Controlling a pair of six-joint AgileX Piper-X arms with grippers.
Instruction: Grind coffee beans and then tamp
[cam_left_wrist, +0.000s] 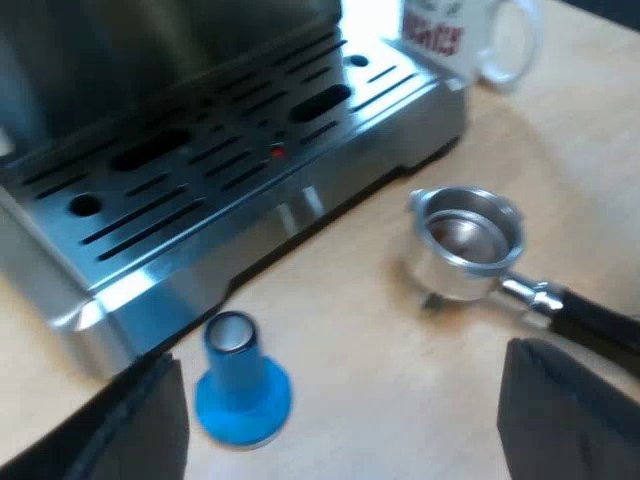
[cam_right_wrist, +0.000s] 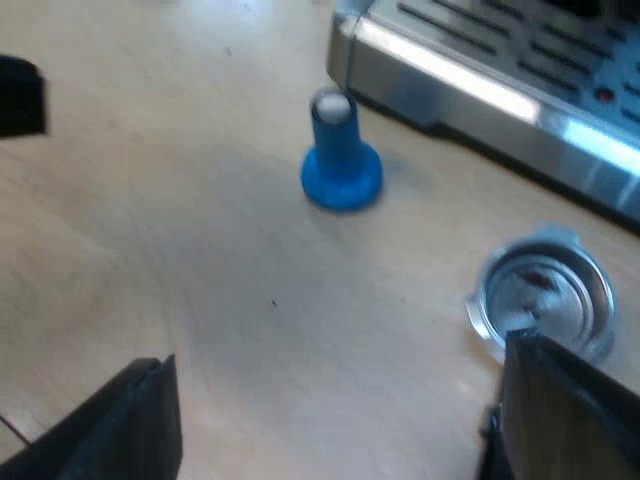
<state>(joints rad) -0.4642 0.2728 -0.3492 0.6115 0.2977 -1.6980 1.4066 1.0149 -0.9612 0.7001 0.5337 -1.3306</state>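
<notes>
— How is the left gripper (cam_left_wrist: 340, 430) held?
— Its fingers (cam_left_wrist: 130, 430) are spread wide and nothing is gripped. It is poised over the table (cam_left_wrist: 380, 350), close to the blue tamper (cam_left_wrist: 240, 385).
— And the right gripper (cam_right_wrist: 340, 420)?
— It too is opened wide, with nothing held. One of its fingers (cam_right_wrist: 570, 410) is seen over the edge of the metal holder (cam_right_wrist: 545, 295).
— Where is the tamper found?
— It is stood upright on the table, just beside the espresso machine (cam_left_wrist: 230, 170), at the near edge of its slotted drip tray (cam_left_wrist: 150, 200).
— And the holder?
— It is laid loose on the table, basket upward, near the machine and apart from the tamper. Its dark handle (cam_left_wrist: 600, 320) is pointed away from the machine. What lies in the basket cannot be told.
— Anything farther off?
— A white mug (cam_left_wrist: 470, 35) with red lettering is set beyond the tray's far corner.
</notes>
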